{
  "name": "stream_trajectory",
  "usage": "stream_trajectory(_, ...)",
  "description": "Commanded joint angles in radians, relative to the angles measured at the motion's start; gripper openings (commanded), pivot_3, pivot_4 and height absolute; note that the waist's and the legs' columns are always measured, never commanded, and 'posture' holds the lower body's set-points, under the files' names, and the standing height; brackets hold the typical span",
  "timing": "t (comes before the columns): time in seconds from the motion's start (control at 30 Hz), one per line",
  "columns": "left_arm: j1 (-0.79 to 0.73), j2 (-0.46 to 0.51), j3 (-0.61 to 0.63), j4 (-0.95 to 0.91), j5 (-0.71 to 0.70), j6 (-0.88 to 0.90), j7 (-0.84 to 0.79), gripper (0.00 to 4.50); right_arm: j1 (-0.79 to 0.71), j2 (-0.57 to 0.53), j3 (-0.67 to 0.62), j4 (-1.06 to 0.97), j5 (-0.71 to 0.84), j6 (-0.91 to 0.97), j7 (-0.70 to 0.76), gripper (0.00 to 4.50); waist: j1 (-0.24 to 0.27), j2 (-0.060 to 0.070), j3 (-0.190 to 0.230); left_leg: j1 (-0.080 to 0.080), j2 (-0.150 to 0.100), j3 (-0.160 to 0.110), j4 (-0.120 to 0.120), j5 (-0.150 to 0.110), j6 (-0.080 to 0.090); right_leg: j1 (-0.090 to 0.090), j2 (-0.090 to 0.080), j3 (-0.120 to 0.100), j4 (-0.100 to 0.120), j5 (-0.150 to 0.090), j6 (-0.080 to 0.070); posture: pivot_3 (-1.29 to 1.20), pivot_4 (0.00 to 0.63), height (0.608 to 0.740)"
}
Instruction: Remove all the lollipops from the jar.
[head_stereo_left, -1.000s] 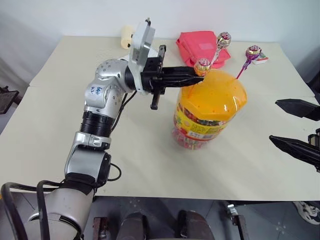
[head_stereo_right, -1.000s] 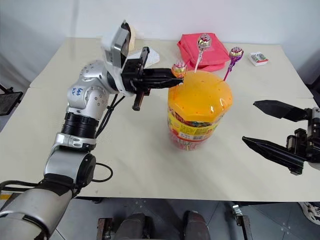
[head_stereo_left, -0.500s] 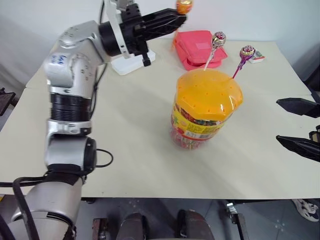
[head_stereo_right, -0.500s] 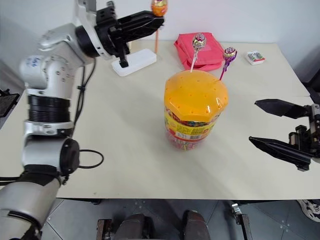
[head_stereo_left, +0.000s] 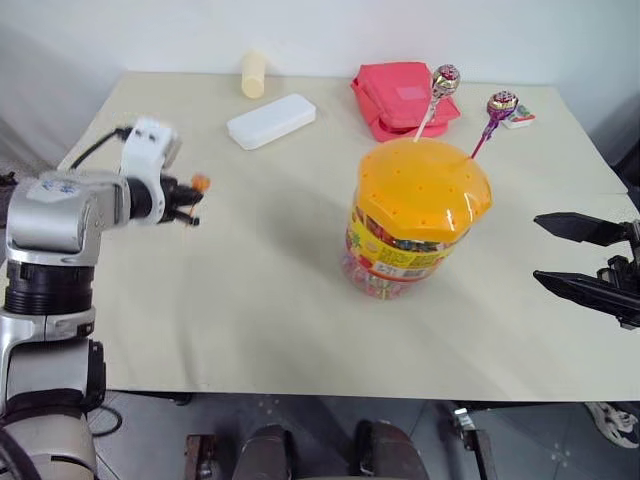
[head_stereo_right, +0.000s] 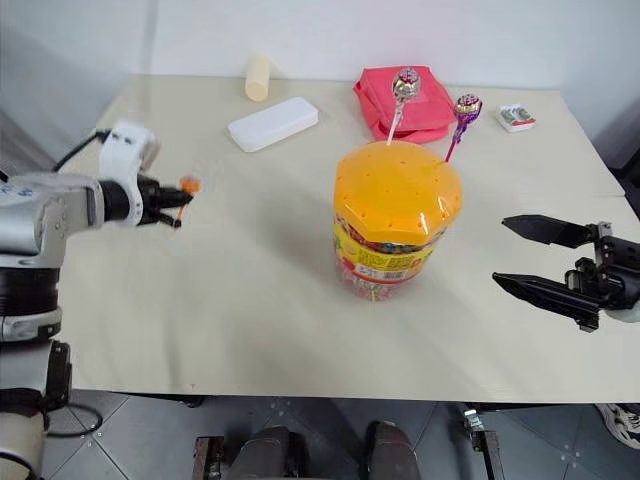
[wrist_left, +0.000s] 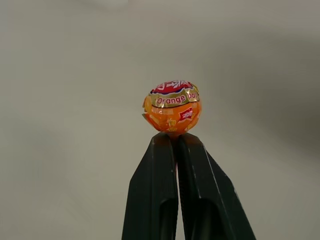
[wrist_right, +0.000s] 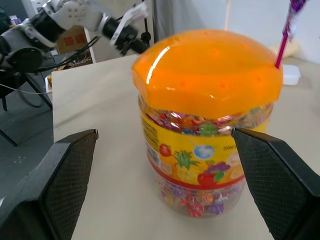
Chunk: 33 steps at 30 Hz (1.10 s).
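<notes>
My left gripper is clamped on the orange-wrapped lollipop, apparently just under its glossy round head, out over bare table at nine o'clock from the jar. It should be featherlight, the foil slick, so the thin stiff stick is the place to pinch. My right gripper waits spread apart at three o'clock. Two lollipops stand in the dimpled lid.

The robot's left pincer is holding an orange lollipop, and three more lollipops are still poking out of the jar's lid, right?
Not quite. Two are still in the jar, not three: one lollipop on a white stick and one on a purple stick, as the left eye view shows. The left pincer does hold the orange lollipop.
</notes>
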<state>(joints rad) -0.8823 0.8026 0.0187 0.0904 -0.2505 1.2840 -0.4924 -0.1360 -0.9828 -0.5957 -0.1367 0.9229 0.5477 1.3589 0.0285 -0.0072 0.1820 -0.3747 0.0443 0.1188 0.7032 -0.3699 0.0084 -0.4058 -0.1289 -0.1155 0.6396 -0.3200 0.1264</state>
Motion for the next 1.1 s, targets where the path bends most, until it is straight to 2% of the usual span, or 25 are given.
stream_trajectory(0.03, 0.022, 0.018, 0.013, -0.004, 0.043, 0.098, 0.068, 0.04, -0.027, -0.025, 0.007, 0.026, -0.020, -0.019, 0.024, 4.50, 0.000, 0.000, 0.000, 0.000, 0.000, 0.000, 0.000, 0.000, 0.000, 0.000, 0.000, 0.000, 0.000, 0.000, 0.000, 0.00, 0.150, 0.740)
stream_trajectory(0.43, 0.083, 0.021, -0.051, 0.047, 0.057, 0.270, 0.123, 0.04, -0.076, -0.017, 0.034, 0.081, -0.074, -0.024, 0.023, 4.50, -0.003, 0.000, 0.000, 0.001, 0.000, 0.001, 0.000, 0.000, 0.000, -0.001, 0.000, 0.001, 0.001, 0.000, 0.000, 0.00, 0.150, 0.740)
stream_trajectory(0.57, 0.064, 0.038, -0.040, 0.047, 0.043, 0.326, 0.121, 0.98, -0.077, -0.018, 0.029, 0.089, -0.086, -0.025, 0.018, 4.50, -0.005, 0.000, 0.000, 0.002, 0.000, 0.002, -0.001, 0.000, 0.000, -0.001, 0.000, 0.002, 0.002, 0.000, 0.000, 0.00, 0.150, 0.740)
stream_trajectory(0.77, 0.000, 0.125, -0.113, -0.008, -0.004, 0.330, 0.103, 2.88, -0.070, -0.022, 0.017, 0.083, -0.086, -0.020, 0.013, 4.50, -0.005, 0.000, 0.000, 0.002, 0.000, 0.004, -0.002, 0.000, 0.000, -0.002, 0.000, 0.003, 0.003, 0.000, 0.000, 0.00, 0.150, 0.740)
stream_trajectory(0.93, -0.127, 0.207, -0.188, -0.074, -0.070, 0.330, 0.036, 4.46, -0.066, -0.031, 0.009, 0.084, -0.087, -0.016, 0.012, 4.50, 0.003, -0.002, 0.001, 0.000, -0.001, 0.003, 0.000, 0.000, 0.000, -0.003, -0.001, 0.003, 0.004, 0.000, 0.000, 0.00, 0.150, 0.740)
stream_trajectory(1.03, -0.202, 0.219, -0.208, -0.093, -0.085, 0.303, -0.005, 4.49, -0.065, -0.032, 0.003, 0.082, -0.086, -0.017, 0.010, 4.50, 0.002, -0.002, 0.001, 0.000, -0.001, 0.002, 0.000, 0.000, 0.000, -0.003, -0.001, 0.003, 0.004, 0.000, 0.000, 0.00, 0.150, 0.740)
stream_trajectory(1.1, -0.249, 0.188, -0.197, -0.066, -0.063, 0.224, -0.009, 4.49, -0.059, -0.033, -0.002, 0.078, -0.091, -0.010, -0.006, 4.50, 0.000, -0.002, 0.001, 0.000, -0.001, 0.003, 0.000, 0.000, 0.000, -0.003, -0.001, 0.003, 0.004, 0.000, 0.000, 0.00, 0.150, 0.740)
